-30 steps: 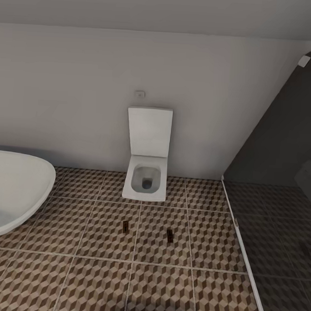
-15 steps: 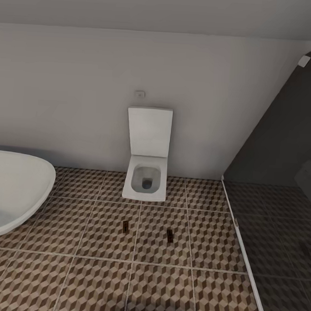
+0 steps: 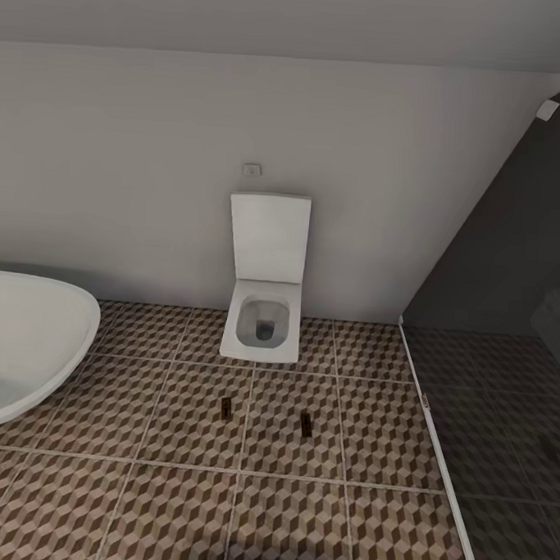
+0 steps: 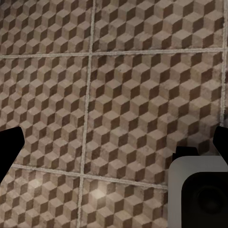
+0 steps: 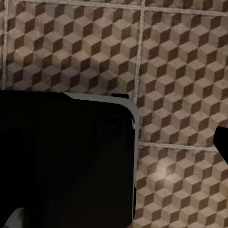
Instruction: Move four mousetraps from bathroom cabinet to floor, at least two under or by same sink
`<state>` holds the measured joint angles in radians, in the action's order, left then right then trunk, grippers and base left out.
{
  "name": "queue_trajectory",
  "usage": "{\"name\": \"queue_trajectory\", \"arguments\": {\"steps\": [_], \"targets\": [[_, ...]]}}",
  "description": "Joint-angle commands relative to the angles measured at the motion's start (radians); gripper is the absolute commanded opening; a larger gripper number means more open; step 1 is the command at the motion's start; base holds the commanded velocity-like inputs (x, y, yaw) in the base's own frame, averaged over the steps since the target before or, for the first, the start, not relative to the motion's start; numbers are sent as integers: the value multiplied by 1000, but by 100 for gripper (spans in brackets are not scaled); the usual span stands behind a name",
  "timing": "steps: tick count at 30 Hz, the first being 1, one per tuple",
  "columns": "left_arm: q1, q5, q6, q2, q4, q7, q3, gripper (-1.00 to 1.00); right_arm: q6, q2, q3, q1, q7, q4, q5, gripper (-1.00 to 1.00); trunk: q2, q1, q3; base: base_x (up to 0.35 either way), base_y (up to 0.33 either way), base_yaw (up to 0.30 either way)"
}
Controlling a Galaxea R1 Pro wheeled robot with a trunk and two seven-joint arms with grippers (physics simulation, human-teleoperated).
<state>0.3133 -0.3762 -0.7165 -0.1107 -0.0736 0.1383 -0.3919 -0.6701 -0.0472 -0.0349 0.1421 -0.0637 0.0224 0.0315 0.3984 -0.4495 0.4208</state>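
Patterned bathroom floor (image 3: 178, 504) is carrying two mousetraps (image 3: 226, 405), lying apart before the toilet (image 3: 263, 312), likely staged for sink placement. Left wrist: left hand (image 4: 114, 147) is spreading over tiles. Right wrist: right hand is open and empty.

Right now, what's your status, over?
Two mousetraps lie on the floor before the toilet. Jaws look wide, nothing held. Tub at left.
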Motion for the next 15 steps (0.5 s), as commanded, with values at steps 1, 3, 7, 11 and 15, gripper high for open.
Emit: {"name": "queue_trajectory", "arguments": {"steps": [1,3,7,11,15], "targets": [[1,-3,-4,1,-3,4,-9,100,-3,0,-3,1,-4,-1,4,100,2,0,1,0,0,0],[1,-3,-4,0,-3,4,-9,100,-3,0,-3,1,-4,-1,4,100,2,0,1,0,0,0],[1,-3,-4,0,-3,4,-9,100,-3,0,-3,1,-4,-1,4,100,2,0,1,0,0,0],[1,-3,-4,0,-3,4,-9,100,-3,0,-3,1,-4,-1,4,100,2,0,1,0,0,0],[1,-3,-4,0,-3,4,-9,100,-3,0,-3,1,-4,-1,4,100,2,0,1,0,0,0]]}}
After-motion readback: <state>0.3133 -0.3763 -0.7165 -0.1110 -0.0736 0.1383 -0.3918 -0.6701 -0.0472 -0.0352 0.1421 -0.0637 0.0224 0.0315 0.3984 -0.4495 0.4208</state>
